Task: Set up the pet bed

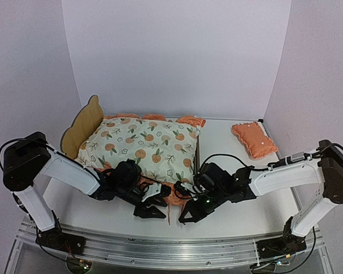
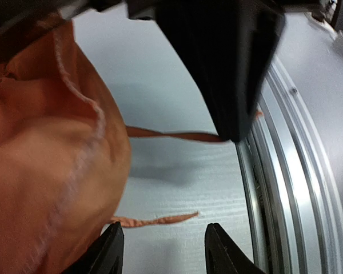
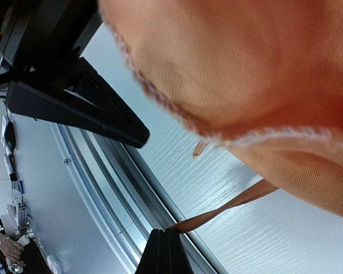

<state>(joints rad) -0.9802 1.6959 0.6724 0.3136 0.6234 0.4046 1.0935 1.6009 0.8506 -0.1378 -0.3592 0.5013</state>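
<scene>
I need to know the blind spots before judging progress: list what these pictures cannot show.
Top view: the mattress pad covers most of the pet bed; its base is hidden.
Left wrist view: the orange fabric is blurred and cut off by the left edge.
Right wrist view: the right gripper, fingers shut on an orange tie, is cut off by the bottom edge.

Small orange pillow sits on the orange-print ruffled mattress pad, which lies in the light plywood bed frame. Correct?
No. Top external view: the small orange pillow lies on the white table, apart from the orange-print ruffled mattress pad, which does lie in the light plywood bed frame.
</scene>
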